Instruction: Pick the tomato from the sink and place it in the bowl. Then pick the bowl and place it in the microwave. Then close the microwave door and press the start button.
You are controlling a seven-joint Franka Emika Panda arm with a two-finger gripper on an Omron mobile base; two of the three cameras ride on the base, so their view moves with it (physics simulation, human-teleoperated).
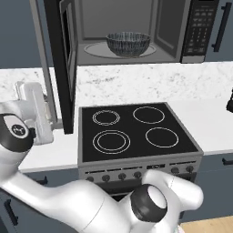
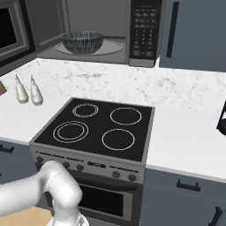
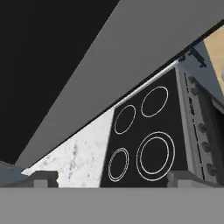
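The microwave stands open above the stove. Inside it, on the round glass turntable, sits the blue-grey streaked bowl. The tomato is hidden from these angles, and the sink is out of view. The microwave door swings out to the left. My white hand hangs just left of the door's lower edge, on its outer side. In the hand view my gripper is open, fingertips wide apart with nothing between them. The door's black glass and grey underside loom close above.
A black stove with ring burners lies below the microwave. Two pale bottles stand on the white counter at its left. A dark object sits at the counter's far right. The keypad panel is on the microwave's right.
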